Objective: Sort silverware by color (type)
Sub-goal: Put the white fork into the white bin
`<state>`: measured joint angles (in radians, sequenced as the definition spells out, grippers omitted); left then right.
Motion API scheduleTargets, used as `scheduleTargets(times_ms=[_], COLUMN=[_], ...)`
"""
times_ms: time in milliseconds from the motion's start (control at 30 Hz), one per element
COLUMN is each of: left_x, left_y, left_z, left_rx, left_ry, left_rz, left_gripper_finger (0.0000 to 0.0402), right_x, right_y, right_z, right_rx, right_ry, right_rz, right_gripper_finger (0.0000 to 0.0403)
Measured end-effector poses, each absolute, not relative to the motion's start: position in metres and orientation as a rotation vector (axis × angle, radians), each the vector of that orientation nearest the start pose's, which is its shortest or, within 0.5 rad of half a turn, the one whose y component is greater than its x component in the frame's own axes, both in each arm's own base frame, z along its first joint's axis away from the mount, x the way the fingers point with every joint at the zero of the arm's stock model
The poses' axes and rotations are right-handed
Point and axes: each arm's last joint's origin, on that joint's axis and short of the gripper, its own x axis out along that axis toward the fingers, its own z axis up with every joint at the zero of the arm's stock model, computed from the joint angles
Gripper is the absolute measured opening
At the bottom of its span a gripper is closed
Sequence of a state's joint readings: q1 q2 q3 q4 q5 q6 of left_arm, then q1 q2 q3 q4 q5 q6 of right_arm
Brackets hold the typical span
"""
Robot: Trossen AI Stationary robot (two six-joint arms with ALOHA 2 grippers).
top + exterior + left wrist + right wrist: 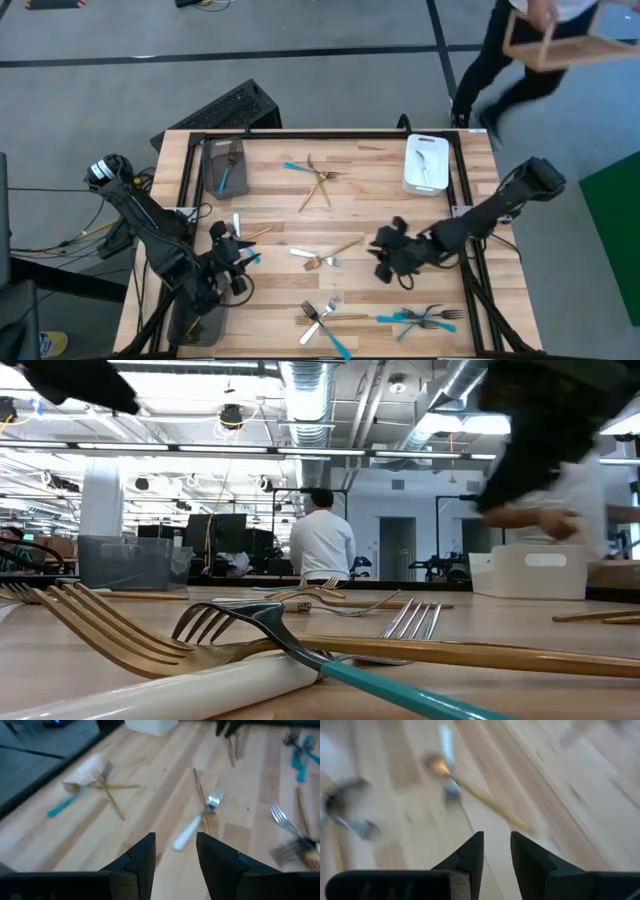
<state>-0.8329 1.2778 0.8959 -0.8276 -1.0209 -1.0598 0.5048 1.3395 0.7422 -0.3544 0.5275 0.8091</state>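
While my left gripper (pixel 175 857) hangs open and empty, a white-handled fork (pixel 195 822) lies just ahead; my right gripper (pixel 496 852) is open too, gold utensil (pixel 480 795) ahead.

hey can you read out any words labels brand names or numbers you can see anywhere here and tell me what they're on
None: no readable text in any view.
White tray, grey tray, silverware: no visible markings.
Room beyond the table in the low view: no legible sign.
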Motion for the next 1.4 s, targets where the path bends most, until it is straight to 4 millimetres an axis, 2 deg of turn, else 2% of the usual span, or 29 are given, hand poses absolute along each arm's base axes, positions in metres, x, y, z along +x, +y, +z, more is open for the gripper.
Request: scheduleTargets(times_ms=[100,233,367,567,700,833,1000,1100,1200,1300,1400], left_x=[0.172,0.177,0.181,0.186,0.188,0.192,0.196,0.196,0.195,0.196,0.198], left_y=[-0.144,-0.139,-0.134,-0.128,-0.122,-0.114,-0.106,-0.105,-0.101,-0.097,-0.094], left_z=[0.243,0.243,0.242,0.243,0.238,0.227,0.203,0.193,0.185,0.182,0.18], left_rx=[-0.023,-0.033,-0.052,-0.058,-0.031,-0.091,-0.229,-0.254,-0.212,-0.206,-0.224], left_ry=[0.525,0.552,0.578,0.55,0.487,0.566,0.695,0.659,0.54,0.414,0.448], left_rz=[0.504,0.52,0.529,0.576,0.638,0.631,0.559,0.557,0.619,0.696,0.673], left_gripper_finger=[0.013,0.013,0.013,0.013,0.013,0.013,0.013,0.013,0.013,0.013,0.013], right_x=[0.2,0.177,0.161,0.135,0.127,0.128,0.139,0.145,0.155,0.175,0.197], right_y=[0.111,0.118,0.121,0.123,0.124,0.126,0.136,0.145,0.15,0.149,0.147], right_z=[0.197,0.199,0.201,0.197,0.196,0.197,0.198,0.197,0.194,0.191,0.186], right_rx=[0.33,0.37,0.336,0.233,0.177,0.204,0.333,0.364,0.304,0.29,0.357], right_ry=[0.852,0.947,1.031,1.293,1.336,1.314,1.229,1.141,1.001,0.847,0.782], right_rz=[-0.405,-0.409,-0.382,-0.336,-0.334,-0.335,-0.265,-0.247,-0.265,-0.318,-0.333], right_gripper_finger=[0.0121,0.0121,0.0121,0.0121,0.0121,0.012,0.012,0.012,0.012,0.012,0.012])
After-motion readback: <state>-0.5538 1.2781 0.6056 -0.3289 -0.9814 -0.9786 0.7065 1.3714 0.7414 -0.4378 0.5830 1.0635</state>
